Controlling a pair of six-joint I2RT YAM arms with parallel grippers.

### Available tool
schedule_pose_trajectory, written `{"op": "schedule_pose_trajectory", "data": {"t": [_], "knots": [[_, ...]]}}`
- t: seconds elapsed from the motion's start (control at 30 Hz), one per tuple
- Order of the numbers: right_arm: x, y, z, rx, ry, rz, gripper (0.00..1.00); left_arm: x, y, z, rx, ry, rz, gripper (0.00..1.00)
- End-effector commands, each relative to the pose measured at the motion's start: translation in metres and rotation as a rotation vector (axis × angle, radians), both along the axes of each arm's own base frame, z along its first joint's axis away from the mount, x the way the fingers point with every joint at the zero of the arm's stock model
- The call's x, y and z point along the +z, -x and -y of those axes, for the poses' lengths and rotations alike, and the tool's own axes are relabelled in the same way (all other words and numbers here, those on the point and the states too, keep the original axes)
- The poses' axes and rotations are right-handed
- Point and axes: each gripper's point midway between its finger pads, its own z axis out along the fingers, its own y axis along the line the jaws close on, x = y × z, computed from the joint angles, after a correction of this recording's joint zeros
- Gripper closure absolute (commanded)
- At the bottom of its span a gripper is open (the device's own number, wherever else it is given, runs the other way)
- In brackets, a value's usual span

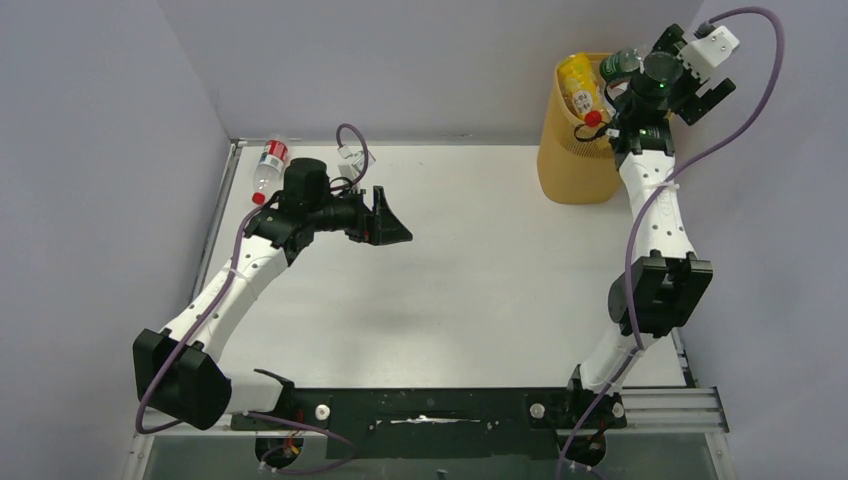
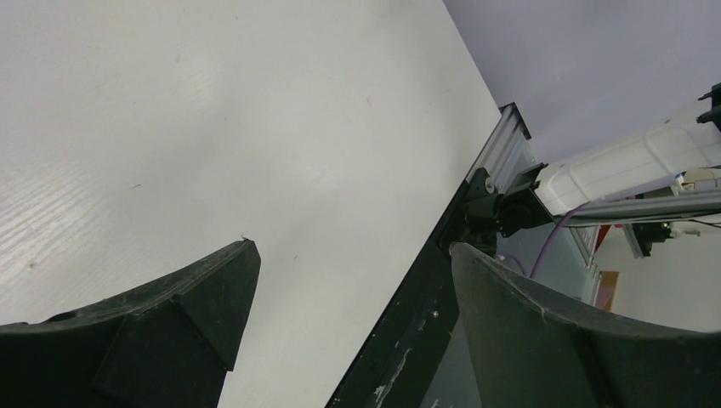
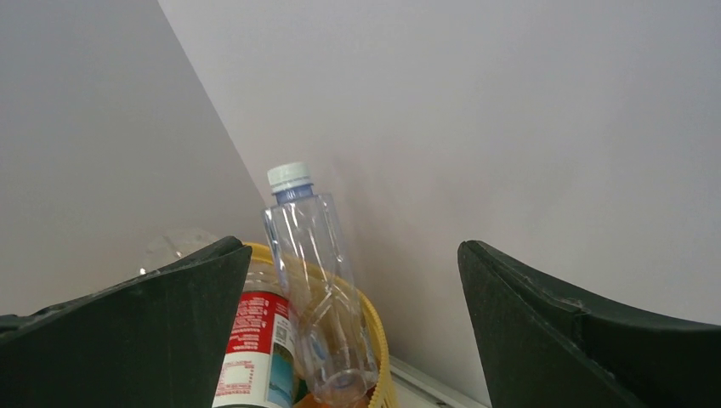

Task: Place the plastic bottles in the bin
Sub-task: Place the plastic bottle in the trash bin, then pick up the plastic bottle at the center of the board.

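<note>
The bin [image 1: 575, 165] stands at the far right corner of the worktop [image 1: 480, 270], close to the back wall. Bottles crowd its mouth: a yellow bottle [image 1: 580, 88] with a red cap, a clear bottle [image 3: 313, 280] poking up cap-first, and a red-labelled bottle [image 3: 255, 348] beside it. The right hand [image 3: 354, 246] hangs above the rim, jaws wide, gripping nothing (the clear bottle shows between its fingers, touching neither). A lone bottle [image 1: 270, 165] lies at the far left edge. The left hand [image 1: 392, 228] hovers over the worktop, wide and empty.

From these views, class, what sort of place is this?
Probably a robot test cell: white tabletop walled by plain grey panels, two cabled arms bolted at its edge, yellow-orange plastic bin holding bottles.
</note>
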Motion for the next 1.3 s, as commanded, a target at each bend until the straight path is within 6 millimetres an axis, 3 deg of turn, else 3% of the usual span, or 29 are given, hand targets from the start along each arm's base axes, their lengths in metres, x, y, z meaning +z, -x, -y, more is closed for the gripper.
{"op": "schedule_pose_trajectory", "data": {"t": [0.0,0.2,0.33,0.47,0.57,0.73,0.87,1.0,1.27], "knots": [[0.067,0.027,-0.005,0.042,0.011,0.154,0.0,0.022,-0.002,0.002,-0.012,0.046,0.071,0.15],[0.077,0.038,-0.01,0.079,0.003,0.171,0.0,0.025,-0.001,0.0,0.0,0.044,0.075,0.15],[0.097,0.046,-0.029,0.192,0.008,0.184,0.0,0.026,-0.004,-0.003,0.022,0.022,0.073,0.15],[0.099,0.04,-0.074,0.434,0.022,0.121,0.02,0.027,-0.009,-0.004,0.043,0.013,0.069,0.15],[0.088,0.03,-0.128,0.669,0.038,0.042,0.02,0.026,-0.013,-0.006,0.063,-0.003,0.056,0.15],[0.052,0.031,-0.212,0.919,0.027,-0.098,0.02,0.027,-0.016,-0.011,0.105,-0.039,0.028,0.15],[0.012,0.049,-0.261,1.08,-0.041,-0.172,0.02,0.029,-0.022,-0.02,0.172,-0.085,0.01,0.15],[-0.024,0.083,-0.296,1.208,-0.119,-0.242,0.02,0.034,-0.033,-0.028,0.243,-0.124,0.009,0.15],[-0.133,0.162,-0.348,1.374,-0.359,-0.411,0.02,0.021,-0.072,-0.053,0.393,-0.211,0.025,0.15]]}}
